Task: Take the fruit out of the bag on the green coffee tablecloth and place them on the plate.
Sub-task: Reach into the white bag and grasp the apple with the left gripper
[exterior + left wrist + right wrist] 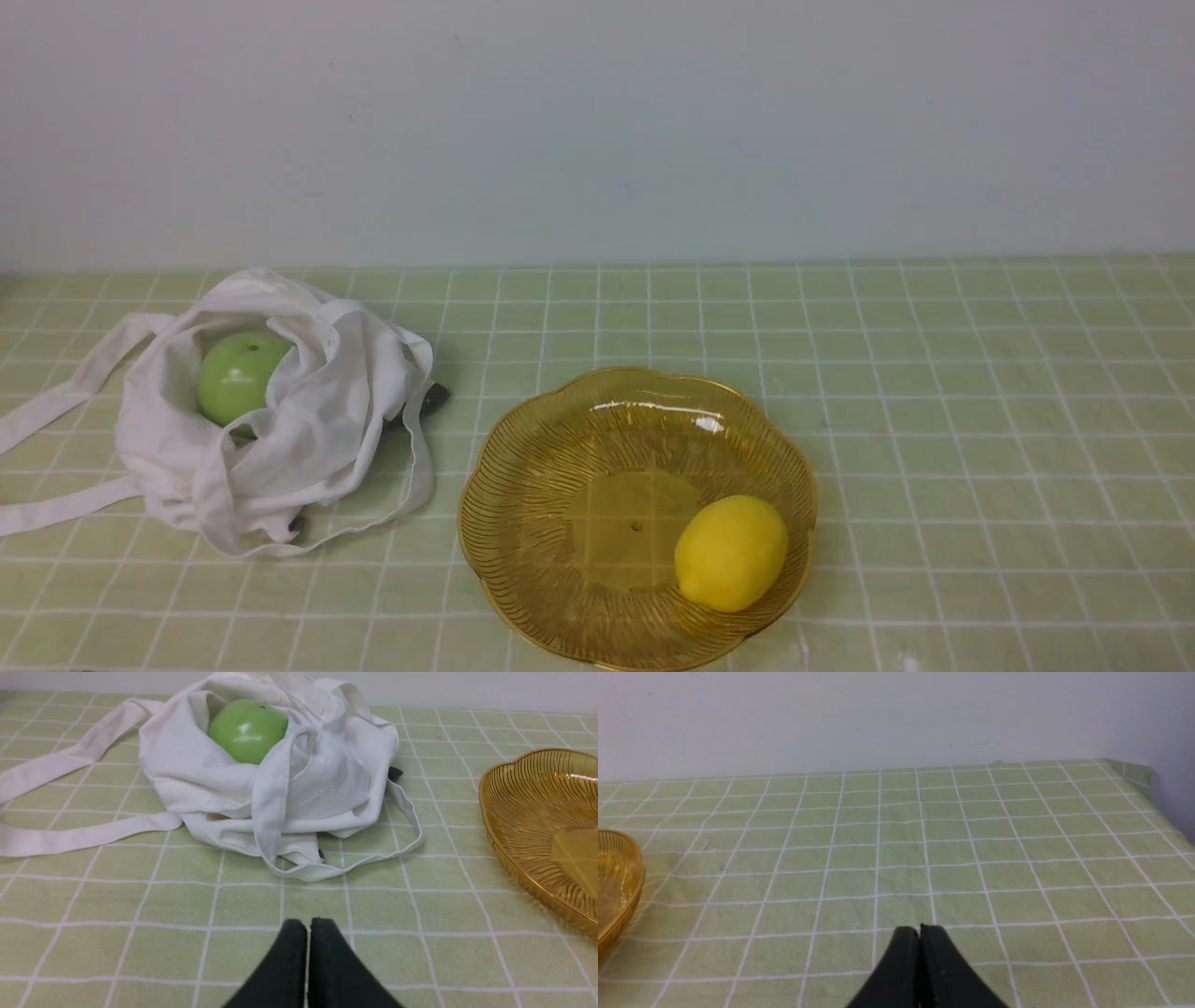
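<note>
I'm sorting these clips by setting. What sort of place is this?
Likely a staged tabletop test bench: a green checked tablecloth against a bare wall, with a cloth bag and an amber plate laid out.

The apple (233,378) is glossy green, the bag (308,439) white; a small patch (435,399) at the bag's edge looks dark, perhaps black. The plate (523,523) is ribbed amber, the lemon (731,553) yellow, the tablecloth (980,420) pale green with white gridlines.
</note>
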